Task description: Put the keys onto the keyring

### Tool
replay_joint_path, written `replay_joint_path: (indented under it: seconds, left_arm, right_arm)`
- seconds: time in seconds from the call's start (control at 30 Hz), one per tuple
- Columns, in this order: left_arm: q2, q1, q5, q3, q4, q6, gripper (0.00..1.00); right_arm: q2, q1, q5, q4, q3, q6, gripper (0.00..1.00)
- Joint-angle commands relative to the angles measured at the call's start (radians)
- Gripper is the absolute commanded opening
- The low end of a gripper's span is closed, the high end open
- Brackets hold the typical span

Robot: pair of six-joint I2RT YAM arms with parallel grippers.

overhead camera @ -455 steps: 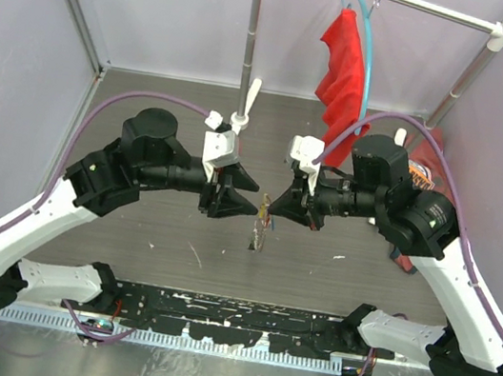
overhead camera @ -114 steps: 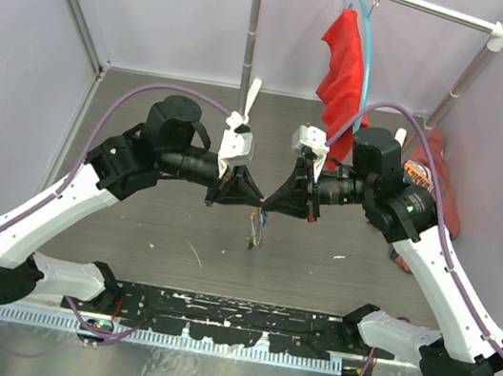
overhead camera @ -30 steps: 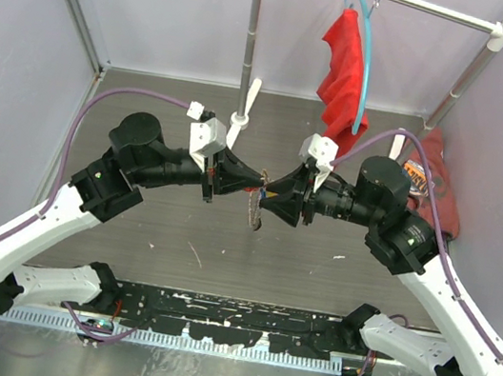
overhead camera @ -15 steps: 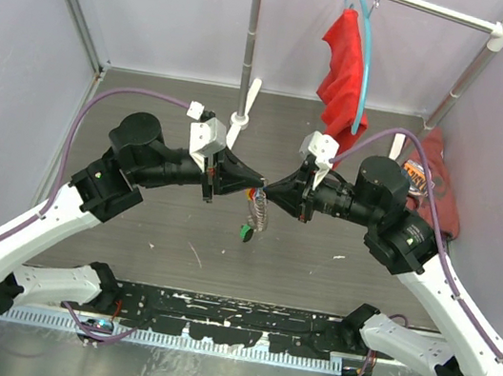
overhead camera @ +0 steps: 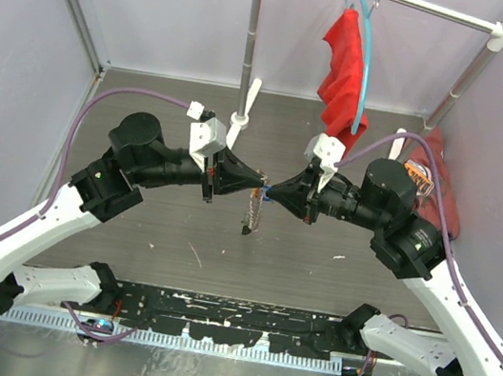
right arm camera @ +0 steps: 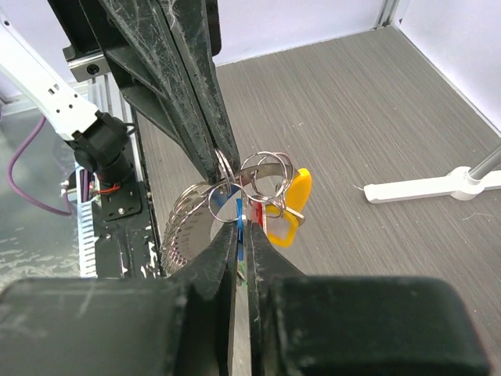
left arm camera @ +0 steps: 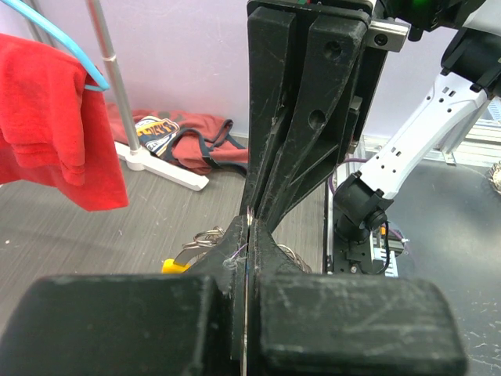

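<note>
Mid-air, centre — left gripper (overhead camera: 259,185) clamped on the keyring (right arm camera: 264,159), right gripper (overhead camera: 272,192) pinching a blue key (right arm camera: 239,211) against it. Yellow key (right arm camera: 296,200) looks hung already; blue prob still to thread — can't tell tbh.

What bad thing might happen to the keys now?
The right claw pinches just a sliver of the blue key, so it might slip out. The left claw holds the ring in mid-air; if that grip fails, the whole bunch, yellow key included, would probably fall.
</note>
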Motion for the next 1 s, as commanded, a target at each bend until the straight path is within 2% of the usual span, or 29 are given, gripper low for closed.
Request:
replay_joint_path:
  seconds: [0.0,0.97]
  left_arm:
    - [-0.014,-0.001,0.006,0.033,0.055,-0.004,0.00]
    - [-0.002,-0.001,0.026,0.042,0.045,-0.005,0.00]
  right_arm:
    - [-0.027,0.005,0.015,0.025,0.050,-0.008,0.06]
    - [-0.072,0.005,0.041,0.078,0.036,0.019,0.05]
